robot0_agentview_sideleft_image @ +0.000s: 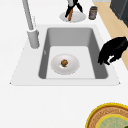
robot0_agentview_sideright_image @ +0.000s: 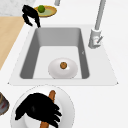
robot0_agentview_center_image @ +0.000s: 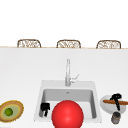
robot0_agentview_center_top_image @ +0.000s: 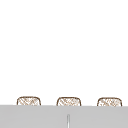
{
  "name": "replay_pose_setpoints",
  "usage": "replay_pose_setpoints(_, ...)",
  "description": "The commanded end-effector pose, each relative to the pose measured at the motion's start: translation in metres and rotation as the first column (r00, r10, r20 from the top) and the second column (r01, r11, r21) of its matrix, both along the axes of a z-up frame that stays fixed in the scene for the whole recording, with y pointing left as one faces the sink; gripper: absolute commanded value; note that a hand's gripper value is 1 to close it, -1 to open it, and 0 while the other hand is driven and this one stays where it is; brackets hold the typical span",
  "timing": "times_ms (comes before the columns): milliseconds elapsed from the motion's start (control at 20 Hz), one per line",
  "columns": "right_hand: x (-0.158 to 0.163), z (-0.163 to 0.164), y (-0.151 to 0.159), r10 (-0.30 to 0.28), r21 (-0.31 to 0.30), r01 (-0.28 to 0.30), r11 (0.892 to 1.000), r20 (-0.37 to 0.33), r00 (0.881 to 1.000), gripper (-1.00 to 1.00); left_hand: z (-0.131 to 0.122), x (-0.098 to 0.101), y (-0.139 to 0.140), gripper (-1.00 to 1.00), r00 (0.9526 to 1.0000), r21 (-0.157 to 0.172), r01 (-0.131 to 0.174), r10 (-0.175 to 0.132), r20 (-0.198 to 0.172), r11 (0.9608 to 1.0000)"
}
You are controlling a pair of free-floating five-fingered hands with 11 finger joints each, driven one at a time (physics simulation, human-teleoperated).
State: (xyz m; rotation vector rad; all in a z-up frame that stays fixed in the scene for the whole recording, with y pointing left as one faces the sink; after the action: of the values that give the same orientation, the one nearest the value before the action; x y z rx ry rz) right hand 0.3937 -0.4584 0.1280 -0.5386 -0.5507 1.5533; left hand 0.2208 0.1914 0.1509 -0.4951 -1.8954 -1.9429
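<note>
While the right hand (robot0_agentview_sideright_image: 37,111) sits over the white plate (robot0_agentview_sideright_image: 67,102) to the right of the sink, its fingers curl down around a long brown stick of food (robot0_agentview_sideright_image: 51,95) that lies across that plate. The stick pokes out past the hand on both sides in the front view, where the right hand (robot0_agentview_center_image: 117,98) shows as a dark shape on top of it. Just near that plate, closer to the front edge of the counter, stands a small dark jar (robot0_agentview_center_image: 115,117). The left hand (robot0_agentview_sideleft_image: 113,50) hangs in the air over the near left corner of the sink (robot0_agentview_sideleft_image: 30,75), with its fingers bent down and nothing in them. Down in the sink lies a white bowl (robot0_agentview_sideleft_image: 56,67) with a small brown ball of food (robot0_agentview_sideleft_image: 64,62) in its middle. In the front view a big red ball (robot0_agentview_center_image: 67,114) covers the near part of the sink. The tall grey tap (robot0_agentview_center_image: 68,73) stands at the far side of the sink. To the left of the sink is a round yellow and brown plate (robot0_agentview_center_image: 17,106) with a green fruit (robot0_agentview_center_image: 8,112) on it. Far back, beyond the white counter (robot0_agentview_center_image: 25,67), are three woven chair backs (robot0_agentview_center_image: 68,44).
</note>
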Motion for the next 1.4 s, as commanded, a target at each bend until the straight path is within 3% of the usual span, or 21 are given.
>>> replay_pose_setpoints(0,0.002,-0.020,0.001,0.000,-0.029,0.000,1.000,0.031,1.000,-1.00,0.000,0.000,0.000,0.00,1.0000,0.000,0.000,0.000,0.000,1.0000)
replay_pose_setpoints(50,0.000,-0.024,0.003,0.002,-0.035,0.000,0.999,0.054,0.999,-1.00,0.000,0.000,0.000,0.00,1.0000,0.000,0.000,0.000,0.000,1.0000)
replay_pose_setpoints(100,-0.003,-0.026,0.004,0.003,-0.038,0.000,0.999,0.085,0.996,1.00,0.000,0.000,0.000,0.00,1.0000,0.000,0.000,0.000,0.000,1.0000)
replay_pose_setpoints(150,-0.006,-0.026,0.002,0.025,-0.045,-0.018,0.999,0.152,0.988,1.00,0.000,0.000,0.000,0.00,1.0000,0.000,0.000,0.000,0.000,1.0000)
replay_pose_setpoints(250,-0.025,-0.025,-0.007,0.027,-0.015,-0.023,1.000,0.308,0.951,1.00,0.000,0.000,0.000,0.00,1.0000,0.000,0.000,0.000,0.000,1.0000)
replay_pose_setpoints(400,-0.036,-0.026,-0.015,0.023,0.010,-0.031,0.999,0.446,0.895,1.00,0.000,0.000,0.000,0.00,1.0000,0.000,0.000,0.000,0.000,1.0000)
replay_pose_setpoints(550,-0.032,-0.026,-0.012,0.009,0.027,-0.026,0.999,0.488,0.873,1.00,0.000,0.000,0.000,0.00,1.0000,0.000,0.000,0.000,0.000,1.0000)
replay_pose_setpoints(600,-0.028,-0.027,-0.011,0.009,0.038,-0.030,0.999,0.474,0.881,1.00,0.000,0.000,0.000,0.00,1.0000,0.000,0.000,0.000,0.000,1.0000)
replay_pose_setpoints(750,-0.018,-0.021,-0.007,-0.019,0.088,-0.028,0.996,0.493,0.870,1.00,0.000,0.000,0.000,0.00,1.0000,0.000,0.000,0.000,0.000,1.0000)
replay_pose_setpoints(850,-0.015,0.001,-0.004,-0.022,0.102,-0.033,0.994,0.500,0.866,1.00,0.000,0.000,0.000,0.00,1.0000,0.000,0.000,0.000,0.000,1.0000)
replay_pose_setpoints(950,-0.011,0.017,0.004,0.003,0.106,-0.062,0.992,0.487,0.874,1.00,0.000,0.000,0.000,0.00,1.0000,0.000,0.000,0.000,0.000,1.0000)
replay_pose_setpoints(1050,-0.010,0.027,0.009,0.012,0.104,-0.065,0.992,0.445,0.895,1.00,0.000,0.000,0.000,0.00,1.0000,0.000,0.000,0.000,0.000,1.0000)
replay_pose_setpoints(1150,-0.007,0.039,0.017,0.006,0.102,-0.057,0.993,0.438,0.899,1.00,0.000,0.000,0.000,0.00,1.0000,0.000,0.000,0.000,0.000,1.0000)
replay_pose_setpoints(1200,-0.009,0.041,0.023,0.005,0.093,-0.054,0.994,0.455,0.891,1.00,0.000,0.000,0.000,0.00,1.0000,0.000,0.000,0.000,0.000,1.0000)
replay_pose_setpoints(1350,-0.010,0.049,0.036,0.018,0.091,-0.069,0.993,0.469,0.883,1.00,0.000,0.000,0.000,0.00,1.0000,0.000,0.000,0.000,0.000,1.0000)
